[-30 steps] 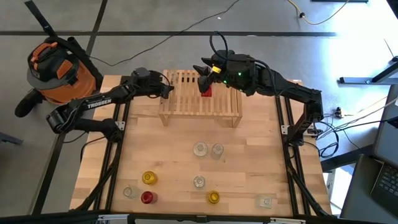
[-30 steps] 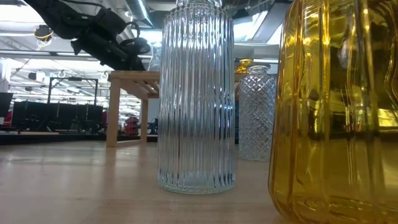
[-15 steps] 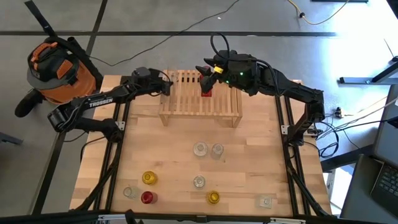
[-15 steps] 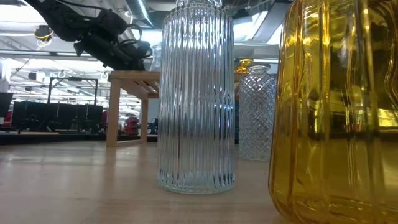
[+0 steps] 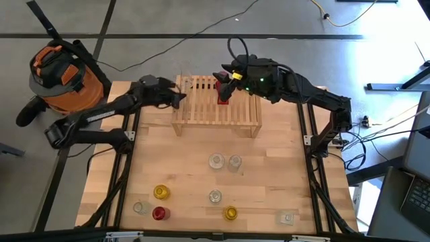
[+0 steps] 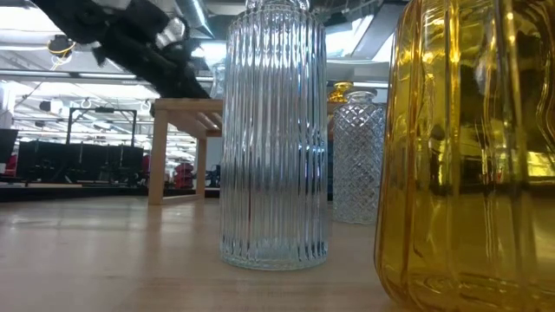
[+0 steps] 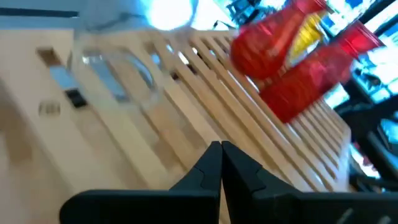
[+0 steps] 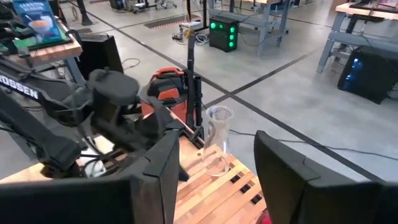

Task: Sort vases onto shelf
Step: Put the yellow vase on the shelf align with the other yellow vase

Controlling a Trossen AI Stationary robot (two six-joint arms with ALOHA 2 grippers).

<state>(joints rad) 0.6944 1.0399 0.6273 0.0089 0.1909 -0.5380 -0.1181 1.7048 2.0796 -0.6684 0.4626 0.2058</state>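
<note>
The light-wood shelf stands at the table's far edge. A red vase stands upright on its slats near the middle. A clear vase stands on the shelf's far left corner, blurred in the left wrist view. My right gripper is open over the red vase, of which only a sliver shows between its fingers. My left gripper is shut and empty, just over the shelf's left end. Several more vases stand on the near half of the table.
On the tabletop stand clear vases, yellow ones, a red one, and clear ones near the front corners. An orange vacuum sits beyond the table's left far corner.
My left gripper has barely moved, leaving the clear vase standing on the shelf. My right gripper and the red vase have stayed where they were.
</note>
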